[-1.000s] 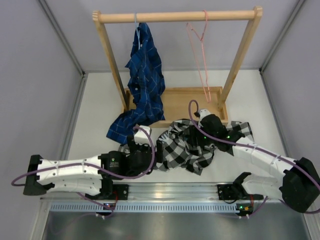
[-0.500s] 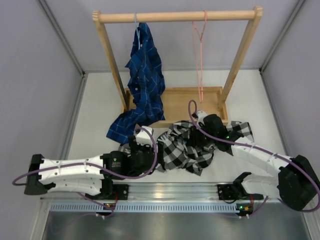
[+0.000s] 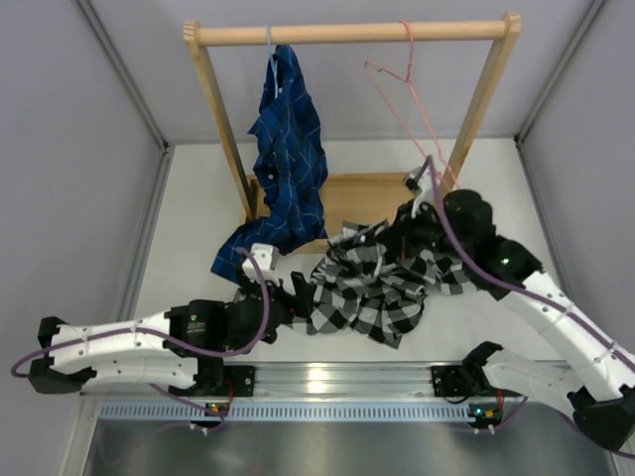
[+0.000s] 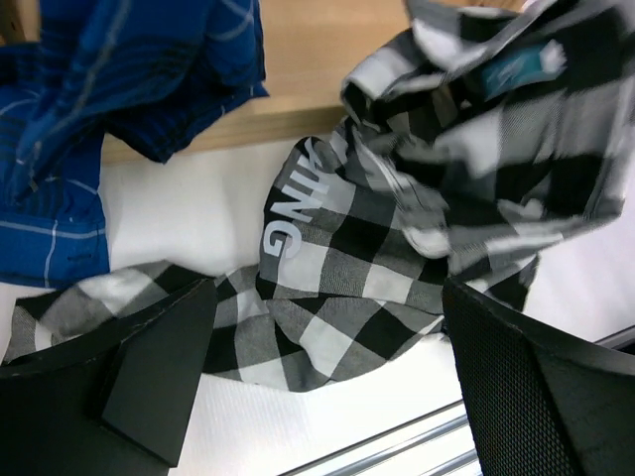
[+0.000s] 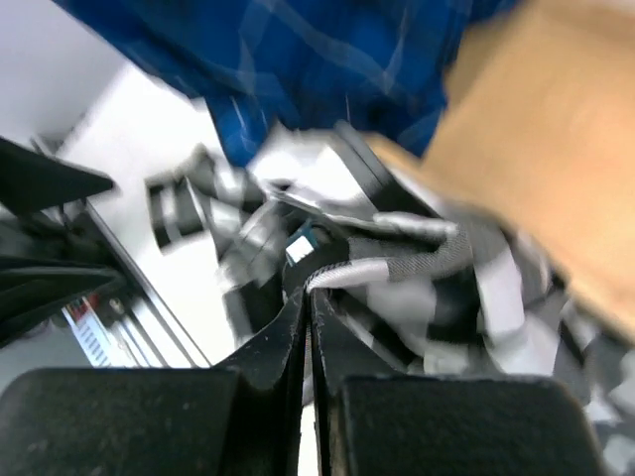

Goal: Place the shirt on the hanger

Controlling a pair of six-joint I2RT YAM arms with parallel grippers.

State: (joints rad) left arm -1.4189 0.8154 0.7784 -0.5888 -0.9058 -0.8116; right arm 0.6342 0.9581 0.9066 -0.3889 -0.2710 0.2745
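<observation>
The black-and-white checked shirt (image 3: 367,288) lies crumpled on the white table in front of the rack. Its white lettering (image 4: 288,203) shows in the left wrist view. My right gripper (image 3: 405,233) is shut on a folded edge of the shirt (image 5: 417,260), fingertips (image 5: 310,294) pressed together, and holds that part raised near the rack's base. My left gripper (image 3: 298,297) stands open at the shirt's left edge, and its fingers (image 4: 149,377) flank the shirt's hem (image 4: 337,327) without touching it. The pink wire hanger (image 3: 407,55) hangs from the rod, swung at a slant above the right gripper.
A wooden rack (image 3: 347,33) with a tray base (image 3: 367,193) stands at the back. A dark blue plaid shirt (image 3: 288,149) hangs from its left side and drapes onto the table (image 4: 69,198). A metal rail (image 3: 337,377) runs along the near edge. Grey walls close both sides.
My right gripper closed on the shirt and rose and moved back, pulling fabric up. The pink hanger swung sideways. The left arm drew back slightly leftward.
</observation>
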